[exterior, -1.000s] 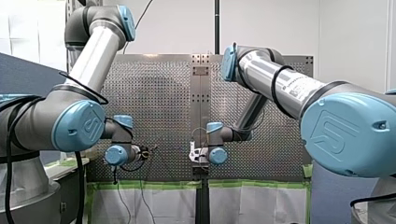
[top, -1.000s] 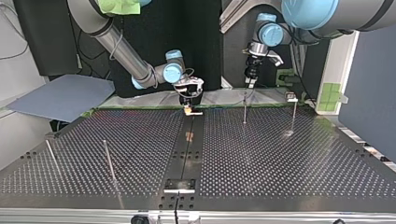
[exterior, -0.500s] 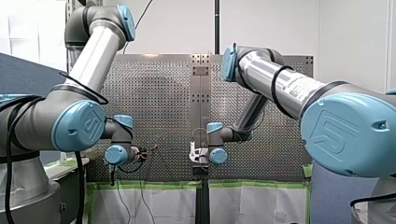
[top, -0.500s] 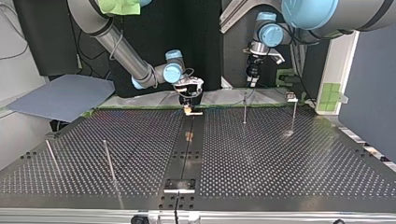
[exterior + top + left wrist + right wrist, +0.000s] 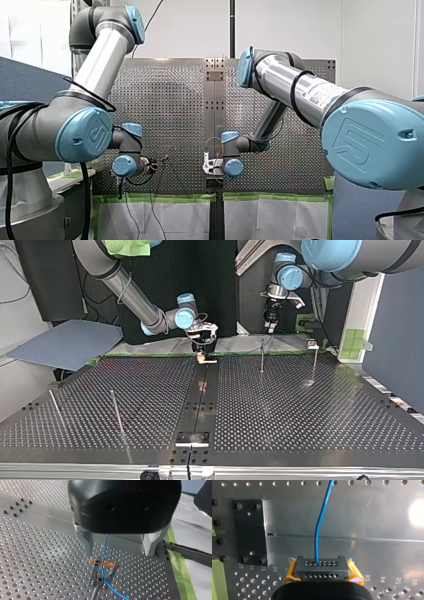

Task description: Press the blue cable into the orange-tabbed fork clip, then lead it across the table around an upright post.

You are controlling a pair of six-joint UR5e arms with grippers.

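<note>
Top view: my right arm (image 5: 150,320) and my left arm (image 5: 287,277) reach down at the desk's (image 5: 300,410) far edge. Left wrist view: left jaws spread, blue cable (image 5: 105,546) running between them and across the orange-tabbed clip (image 5: 94,572). Right wrist view: right jaws pinch the cable's dark end block (image 5: 322,570).

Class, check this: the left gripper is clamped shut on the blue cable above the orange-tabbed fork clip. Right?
No. The left wrist view shows the left gripper open, its fingers apart either side of the blue cable above the orange-tabbed fork clip.
</note>
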